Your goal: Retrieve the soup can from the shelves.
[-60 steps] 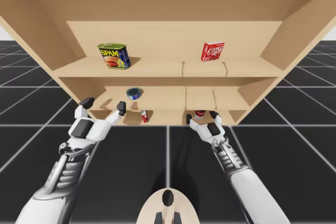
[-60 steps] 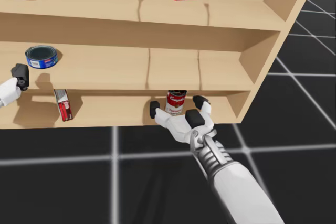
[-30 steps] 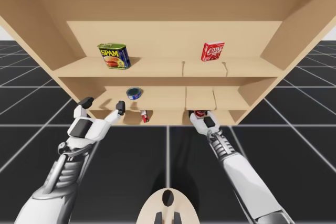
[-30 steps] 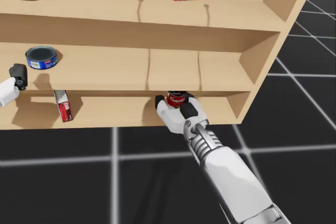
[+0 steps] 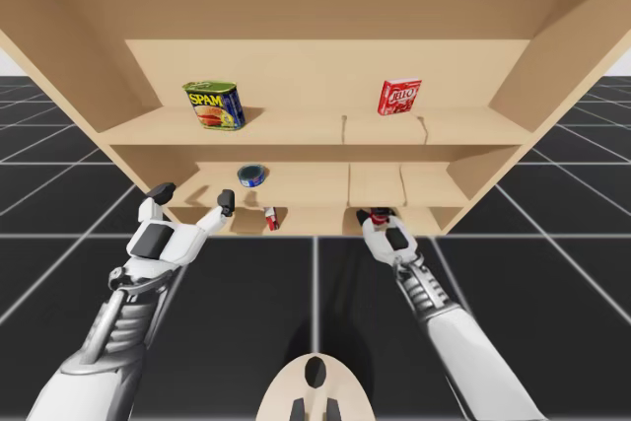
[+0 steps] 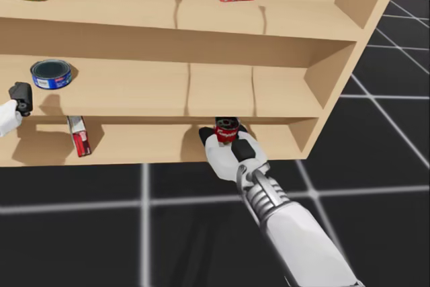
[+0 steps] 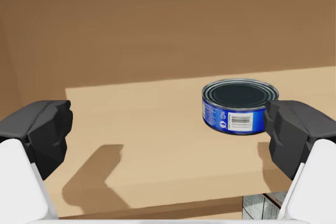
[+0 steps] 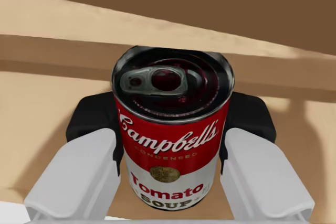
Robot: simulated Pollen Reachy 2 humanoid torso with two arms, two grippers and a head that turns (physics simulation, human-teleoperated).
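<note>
Here wooden shelves [image 5: 296,130] meet black grid floor [image 5: 552,273]; right hand [image 6: 226,136] clasps soup can [image 8: 172,145].

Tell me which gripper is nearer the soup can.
Right. My right gripper is shut on the soup can; my left gripper is open, away by the flat blue can.
</note>
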